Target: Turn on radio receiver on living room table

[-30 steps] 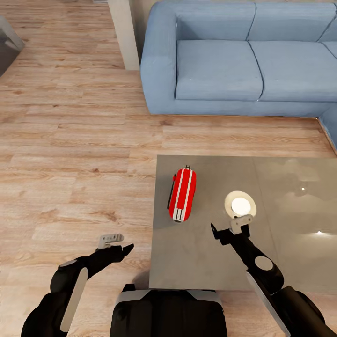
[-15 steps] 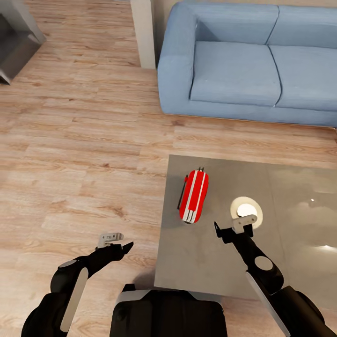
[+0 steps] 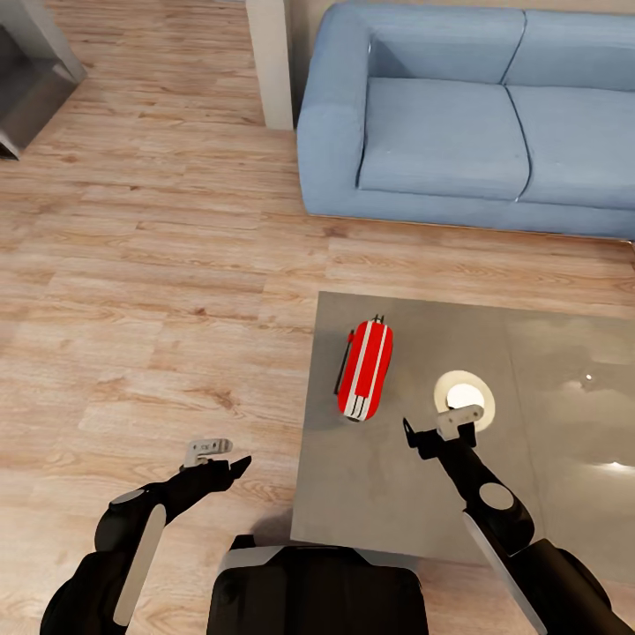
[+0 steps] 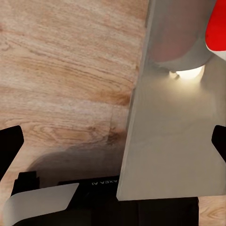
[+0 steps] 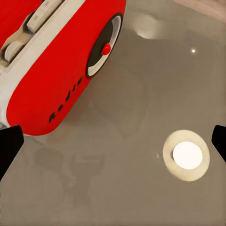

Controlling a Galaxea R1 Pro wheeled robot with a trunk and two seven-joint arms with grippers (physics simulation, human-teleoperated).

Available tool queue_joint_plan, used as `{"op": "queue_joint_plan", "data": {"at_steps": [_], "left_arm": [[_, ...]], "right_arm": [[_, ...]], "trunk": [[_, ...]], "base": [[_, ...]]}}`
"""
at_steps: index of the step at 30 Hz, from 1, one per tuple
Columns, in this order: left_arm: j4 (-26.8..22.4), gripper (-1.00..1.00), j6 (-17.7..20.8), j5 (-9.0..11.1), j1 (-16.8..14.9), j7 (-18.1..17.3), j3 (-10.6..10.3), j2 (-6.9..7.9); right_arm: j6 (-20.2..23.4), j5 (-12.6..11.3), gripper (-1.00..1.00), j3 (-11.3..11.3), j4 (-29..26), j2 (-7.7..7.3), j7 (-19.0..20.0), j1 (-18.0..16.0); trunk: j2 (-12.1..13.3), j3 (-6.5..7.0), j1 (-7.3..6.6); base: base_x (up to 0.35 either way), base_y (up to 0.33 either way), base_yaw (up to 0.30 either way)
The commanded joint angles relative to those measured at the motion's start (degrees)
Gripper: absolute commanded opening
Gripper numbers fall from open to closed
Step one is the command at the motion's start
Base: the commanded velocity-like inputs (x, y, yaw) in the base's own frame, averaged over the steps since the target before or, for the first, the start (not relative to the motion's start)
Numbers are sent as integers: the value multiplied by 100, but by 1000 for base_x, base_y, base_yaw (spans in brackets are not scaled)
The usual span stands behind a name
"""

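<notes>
Red radio receiver stands on the table; right gripper hovers near it, spread wide, empty; left gripper open beside the table.

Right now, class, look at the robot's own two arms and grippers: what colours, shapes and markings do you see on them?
Both arms are glossy black and rounded, each with a long light-grey panel down the forearm. The right arm carries a round grey disc near the wrist. Each of the left gripper and right gripper pairs a pale grey bracket with two dark pointed fingers. No cables show.
</notes>
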Motion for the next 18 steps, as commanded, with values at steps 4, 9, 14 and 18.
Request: {"op": "queue_joint_plan", "data": {"at_steps": [4, 9, 14, 18], "left_arm": [[-3, 100, -5, 0, 0, 0, 0, -2], [-4, 100, -8, 0, 0, 0, 0, -2], [-4, 100, -9, 0, 0, 0, 0, -1], [-4, 100, -9, 0, 0, 0, 0, 5]], "right_arm": [[-2, 1, 100, 6, 0, 4, 1, 0], [16, 0, 100, 19, 0, 28, -3, 0], [9, 1, 100, 18, 0, 27, -7, 0], [2, 1, 100, 23, 0, 31, -8, 0]], "trunk": [[0, 0, 0], [0, -11, 0], [0, -38, 0], [0, -42, 0]], "base": [[0, 0, 0], [0, 0, 0], [0, 0, 0], [0, 0, 0]]}}
